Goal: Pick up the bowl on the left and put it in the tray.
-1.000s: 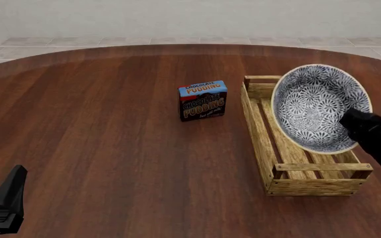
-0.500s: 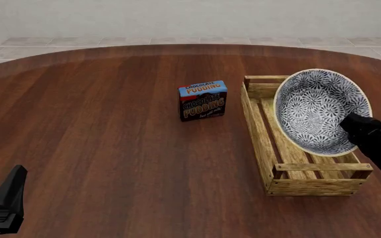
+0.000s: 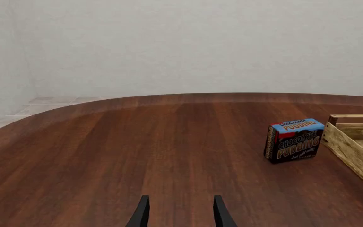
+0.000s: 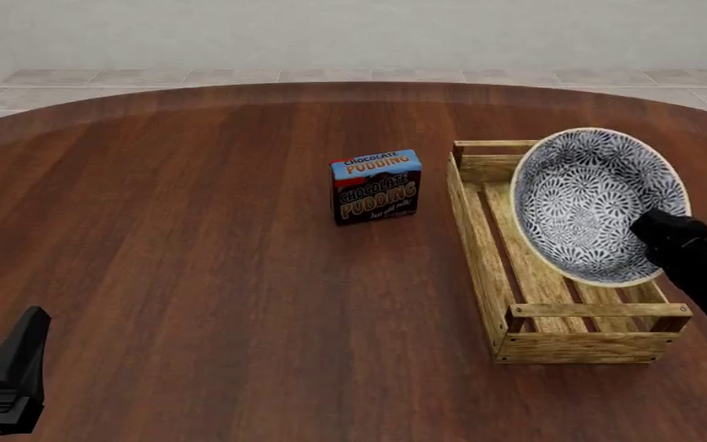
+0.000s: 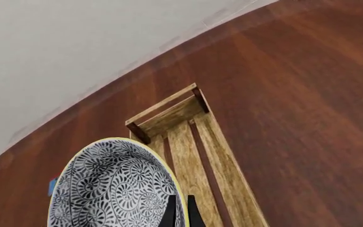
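A: Gripping what, on the right of the frame?
B: The right gripper point(image 4: 658, 230) pinches the bowl point(image 4: 593, 204) by its rim, tilted over the tray point(image 4: 497, 267).
A: And lower left?
B: The left gripper point(image 3: 180, 215), fingers apart, holding nothing.

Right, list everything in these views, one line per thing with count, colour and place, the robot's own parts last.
bowl: one, blue-grey and white floral with a pale yellowish rim, tilted over the tray, gripped at its rim.
tray: one, light-wood slats, on the table's right side.
pudding box: one, blue and black, upright, left of the tray.
table: one, dark reddish wood, round-edged.
left gripper: one, black, open, low over the near left of the table, holding nothing.
right gripper: one, black, shut on the bowl's rim.
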